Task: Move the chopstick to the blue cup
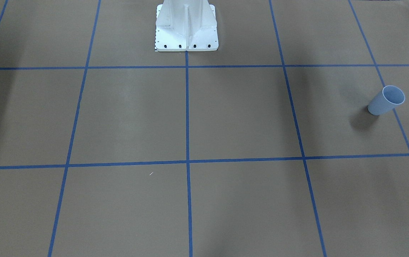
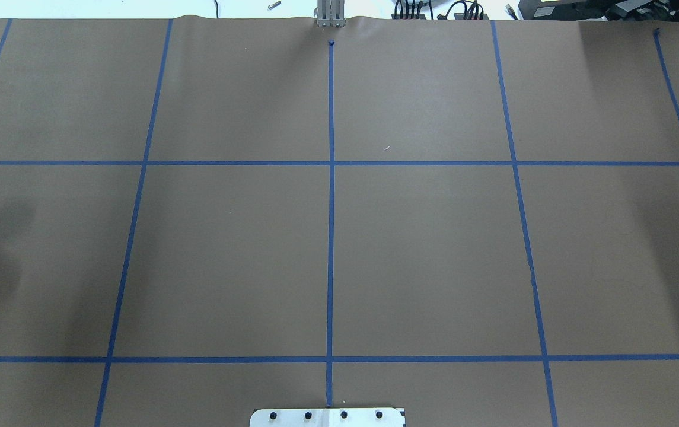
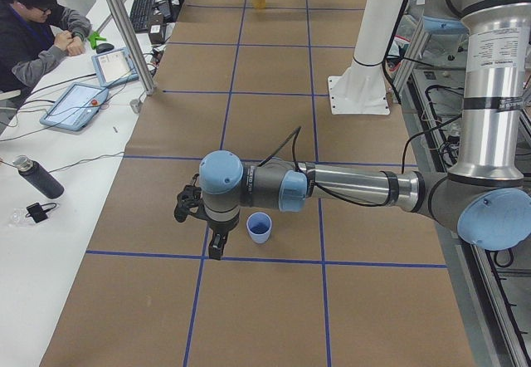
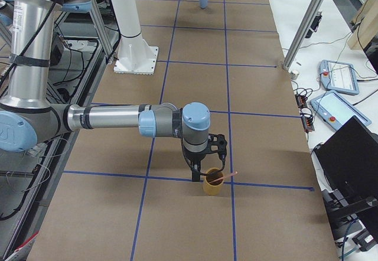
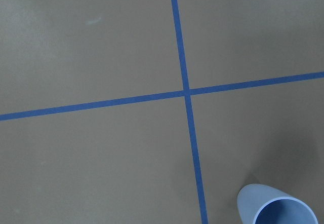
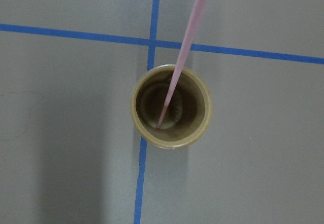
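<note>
In olive cup (image 6: 174, 142) below right gripper (image 4: 204, 167), chopstick (image 6: 187, 36) leaning, blue cup (image 3: 260, 227) beside left gripper (image 3: 207, 232), finger gaps wide

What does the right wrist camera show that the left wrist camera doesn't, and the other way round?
Only the right wrist view shows the thin pale pink chopstick leaning in a mustard-yellow round cup. Only the left wrist view shows the pale blue plastic cup, at its bottom right corner. Both show the brown paper table cover crossed by blue tape lines.
</note>
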Robot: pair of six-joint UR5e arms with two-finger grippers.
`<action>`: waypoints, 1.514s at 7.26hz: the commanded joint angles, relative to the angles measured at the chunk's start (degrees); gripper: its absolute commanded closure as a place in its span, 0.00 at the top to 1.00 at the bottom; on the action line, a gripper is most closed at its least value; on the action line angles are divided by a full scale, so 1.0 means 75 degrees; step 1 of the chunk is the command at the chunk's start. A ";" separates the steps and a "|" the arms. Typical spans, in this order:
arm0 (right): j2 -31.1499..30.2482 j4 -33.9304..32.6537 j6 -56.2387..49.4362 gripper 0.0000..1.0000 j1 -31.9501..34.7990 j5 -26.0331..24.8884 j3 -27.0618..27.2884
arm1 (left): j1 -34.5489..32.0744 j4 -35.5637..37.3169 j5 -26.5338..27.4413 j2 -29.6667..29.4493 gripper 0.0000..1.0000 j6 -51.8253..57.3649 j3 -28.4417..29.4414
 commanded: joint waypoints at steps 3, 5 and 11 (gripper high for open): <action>-0.0019 0.1746 0.0001 1.00 -0.0002 0.1011 -0.0414 | 0.0034 -0.0038 -0.0020 -0.0533 0.99 -0.0103 0.0152; -0.0020 0.2155 -0.0012 1.00 -0.0002 0.1177 -0.0624 | 0.0045 -0.0039 -0.0091 -0.0627 0.99 -0.0057 0.0151; -0.0066 0.2133 0.2742 1.00 -0.1255 0.0558 0.0429 | 0.1660 -0.2696 0.0143 0.0870 0.99 -0.2634 0.0162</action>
